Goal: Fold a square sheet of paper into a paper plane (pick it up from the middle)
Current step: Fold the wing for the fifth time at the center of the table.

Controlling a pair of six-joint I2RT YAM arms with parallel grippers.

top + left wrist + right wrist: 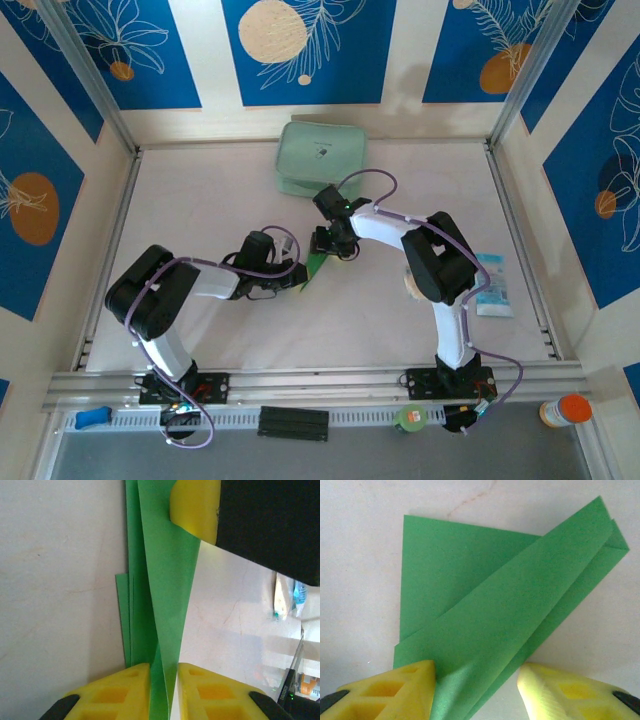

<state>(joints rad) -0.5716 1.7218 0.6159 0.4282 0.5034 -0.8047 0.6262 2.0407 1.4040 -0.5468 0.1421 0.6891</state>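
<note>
The left gripper [162, 669] pinches the green paper plane [167, 580] between nearly closed fingers. The right gripper [476, 670] stands half open, straddling its far end.

Top view is lit evenly from above; only soft shadows are cast on the table [200, 200], and frame edges are slightly bowed. Wrist views are bright, w/ some table patches washed out. Green paper [470, 580] is rendered sharp; yellow fingers [115, 695] nearest the lens are softened by blur.
</note>
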